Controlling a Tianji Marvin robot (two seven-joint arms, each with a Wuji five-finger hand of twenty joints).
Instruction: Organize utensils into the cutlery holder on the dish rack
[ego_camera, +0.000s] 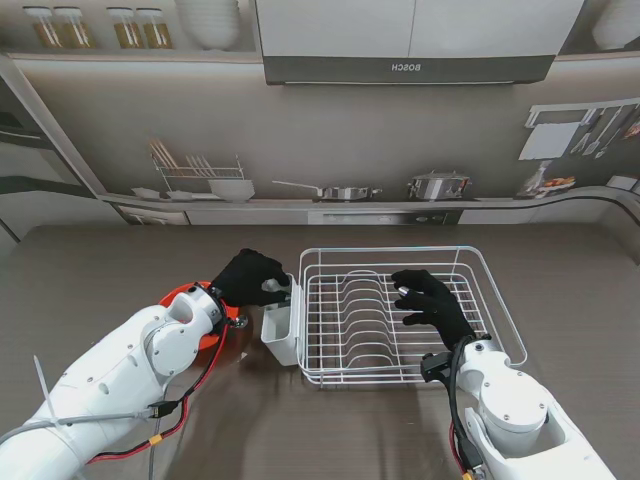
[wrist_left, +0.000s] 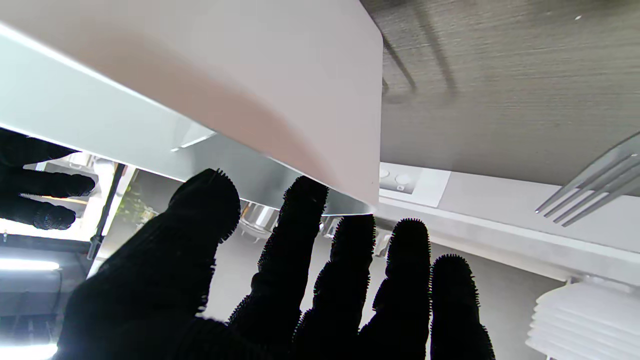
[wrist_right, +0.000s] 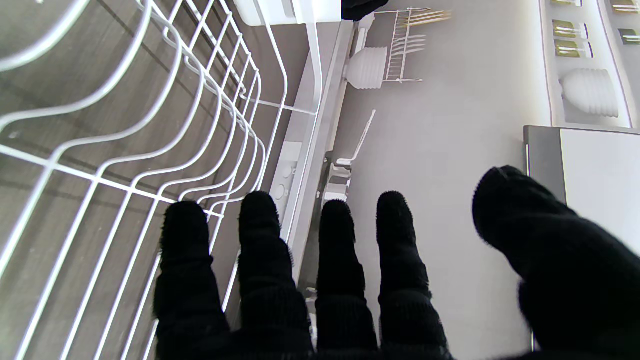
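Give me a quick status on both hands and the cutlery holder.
Left robot hand at the cutlery holder, grip unclear. Right robot hand open over the dish rack. Fork visible near the left hand. No obstruction seen.

A grey-brown wood-grain countertop (ego_camera: 120, 270) is being shown, backed by a printed kitchen backdrop (ego_camera: 330, 135). A Bosch range hood (ego_camera: 405, 68) is being pictured at the top centre, under white cabinet doors (ego_camera: 415, 25). Below the hood, a pan (ego_camera: 340, 191) and a lidded pot (ego_camera: 437, 185) are being displayed on a long shelf (ego_camera: 300, 200). To the hood's left, a wire rack with a white bowl (ego_camera: 231, 188) is being shown, with jars (ego_camera: 95, 27) on a higher shelf. To the hood's right, cooking utensils are being displayed on a wall rail (ego_camera: 590, 125). Even, soft light is being cast throughout.
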